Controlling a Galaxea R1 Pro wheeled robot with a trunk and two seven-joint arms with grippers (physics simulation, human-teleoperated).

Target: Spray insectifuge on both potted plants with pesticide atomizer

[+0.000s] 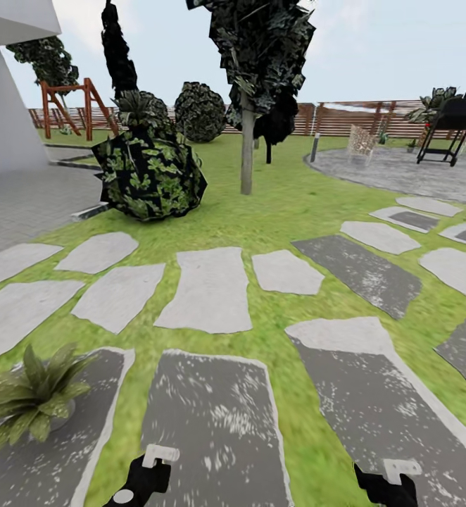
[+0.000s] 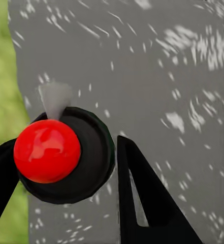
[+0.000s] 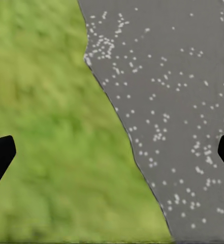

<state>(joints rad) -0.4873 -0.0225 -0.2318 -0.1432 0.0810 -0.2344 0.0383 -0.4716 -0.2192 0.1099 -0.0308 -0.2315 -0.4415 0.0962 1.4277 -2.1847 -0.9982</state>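
Note:
My left gripper [image 2: 64, 152] looks straight down on the pesticide atomizer [image 2: 46, 150], whose red top and round dark body sit between the two black fingers [image 2: 142, 203]. Both fingers press against the body, so the gripper is shut on it, above a grey paving slab [image 2: 157, 76]. One potted plant [image 1: 32, 398], a low rosette of pointed green leaves, stands on a dark slab at the lower left of the head view, just left of my left gripper [image 1: 145, 482]. My right gripper [image 1: 386, 486] is open with nothing between its fingers [image 3: 1, 155], over the edge between grass and paving.
Grey stepping slabs [image 1: 205, 289] cross the lawn ahead. A big dark-leaved shrub [image 1: 148, 176] and a tree trunk [image 1: 247, 155] stand beyond them. Farther back are a bollard lamp [image 1: 315, 146], a black grill [image 1: 451, 127], a swing frame [image 1: 67, 105] and the brown fence [image 1: 345, 116].

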